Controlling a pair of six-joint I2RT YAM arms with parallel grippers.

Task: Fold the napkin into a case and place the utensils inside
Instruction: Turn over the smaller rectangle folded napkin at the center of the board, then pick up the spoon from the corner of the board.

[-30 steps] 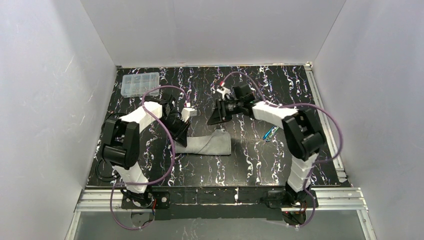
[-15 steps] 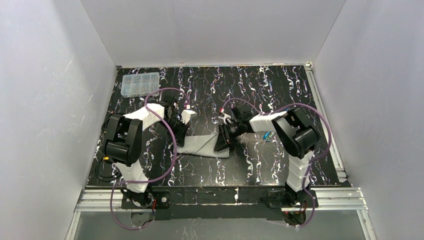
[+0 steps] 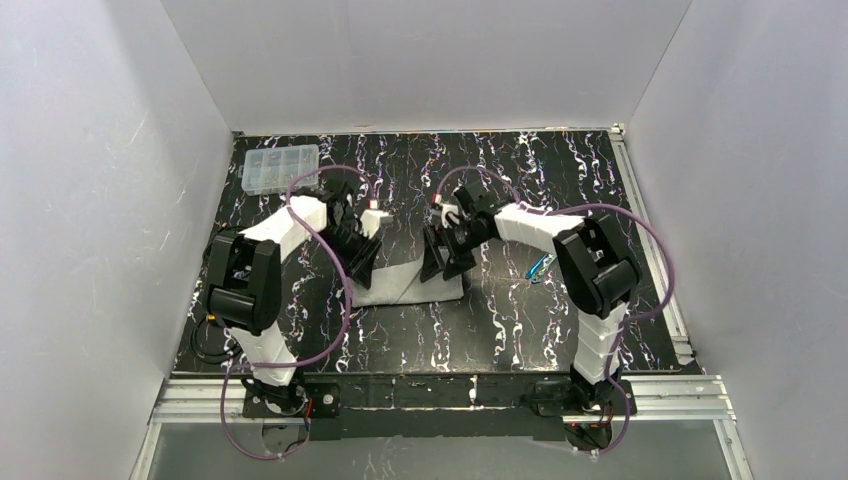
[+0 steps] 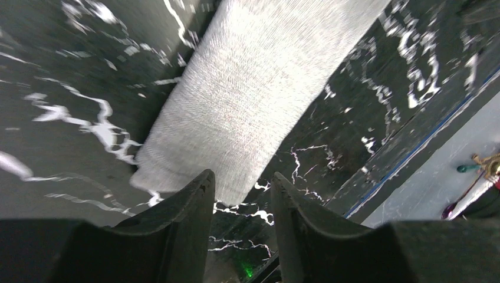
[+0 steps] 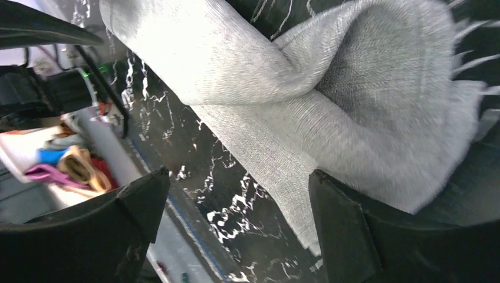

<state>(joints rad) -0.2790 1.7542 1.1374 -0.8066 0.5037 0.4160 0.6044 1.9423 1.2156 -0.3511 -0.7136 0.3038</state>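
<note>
The napkin (image 3: 408, 288) lies on the black marbled table as a folded light-grey strip between my two grippers. My left gripper (image 3: 361, 262) hovers over its left end; in the left wrist view the jaws (image 4: 242, 184) stand apart with only table between them, and the napkin (image 4: 259, 88) ends just beyond the fingertips. My right gripper (image 3: 441, 264) is over the strip's right end, jaws wide open (image 5: 236, 186) around a bunched, doubled-over fold of napkin (image 5: 330, 100). The utensils (image 3: 540, 267), one of them bright blue, lie on the table right of the cloth.
A clear plastic compartment box (image 3: 281, 168) sits in the far left corner. Purple cables (image 3: 345, 290) loop from both arms. White walls close in the table on three sides, and a metal rail (image 3: 440, 398) runs along the near edge.
Both grippers have opened and let go of the cloth. The right gripper is still over the strip's right end, which now lies doubled over. The left arm barely moved.
</note>
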